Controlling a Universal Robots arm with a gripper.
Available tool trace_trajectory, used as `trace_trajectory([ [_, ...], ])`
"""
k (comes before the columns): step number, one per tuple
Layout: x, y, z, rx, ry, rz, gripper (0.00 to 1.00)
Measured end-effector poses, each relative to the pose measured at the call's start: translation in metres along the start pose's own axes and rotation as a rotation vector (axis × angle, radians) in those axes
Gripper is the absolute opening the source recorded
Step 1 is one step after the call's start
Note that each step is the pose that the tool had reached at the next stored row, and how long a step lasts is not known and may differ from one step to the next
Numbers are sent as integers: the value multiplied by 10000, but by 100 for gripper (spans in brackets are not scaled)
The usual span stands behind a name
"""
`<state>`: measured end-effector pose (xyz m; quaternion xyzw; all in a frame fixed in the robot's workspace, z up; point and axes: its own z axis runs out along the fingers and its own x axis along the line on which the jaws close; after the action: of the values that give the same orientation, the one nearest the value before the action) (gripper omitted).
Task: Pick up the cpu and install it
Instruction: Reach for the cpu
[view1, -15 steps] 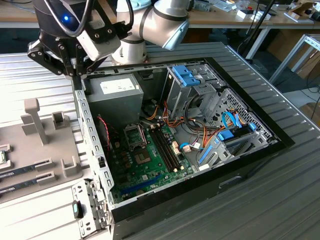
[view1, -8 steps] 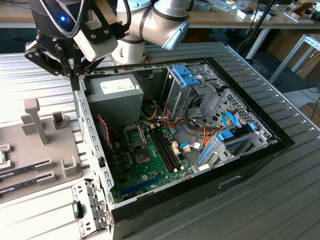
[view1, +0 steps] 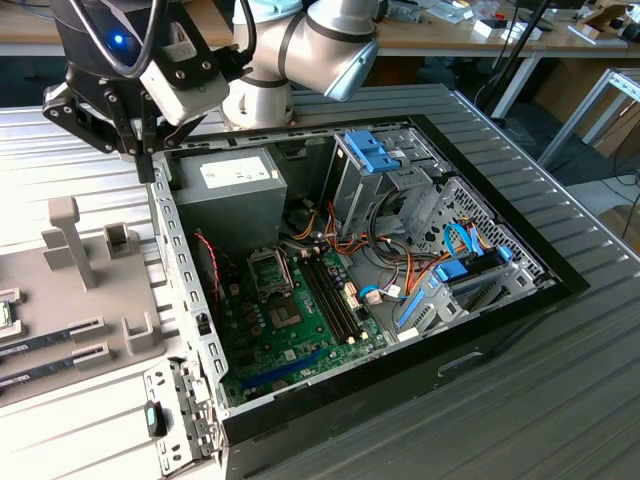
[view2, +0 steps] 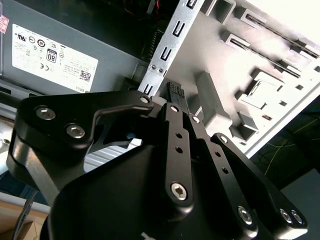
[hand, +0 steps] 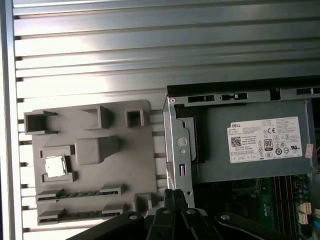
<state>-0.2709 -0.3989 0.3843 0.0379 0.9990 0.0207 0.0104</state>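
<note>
Silvery and square, the cpu lies flat in a pocket of the grey tray. The first wrist view looks straight down on it. The tray sits on the ribbed metal table, just beside the open case.

The exterior view shows the inside of the case. A green board lies at the bottom, with a square socket near the grey power box. In that view the black gripper hangs over the case's edge, between the tray and the power box.

The second wrist view shows the gripper from close up. Its two fingers are pressed together with nothing between them. In the first wrist view the gripper is over the case's metal rim, well apart from the cpu.
</note>
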Motion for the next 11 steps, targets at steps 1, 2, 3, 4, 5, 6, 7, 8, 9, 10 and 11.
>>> trace_trajectory([
  [1,6,-1,7,0,0,0,11],
  [2,14,-1,15,1,1,0,11],
  [3,26,-3,28,0,0,0,11],
  [4,35,-4,40,0,0,0,11],
  [5,48,-6,50,1,1,1,11],
  [6,62,-7,54,2,2,0,11],
  [7,79,-8,59,1,1,0,11],
  [8,99,-10,62,1,1,-1,11],
  [9,116,-11,65,0,0,-1,11],
  [10,132,-13,67,1,0,0,11],
  [11,148,-14,69,1,1,0,11],
])
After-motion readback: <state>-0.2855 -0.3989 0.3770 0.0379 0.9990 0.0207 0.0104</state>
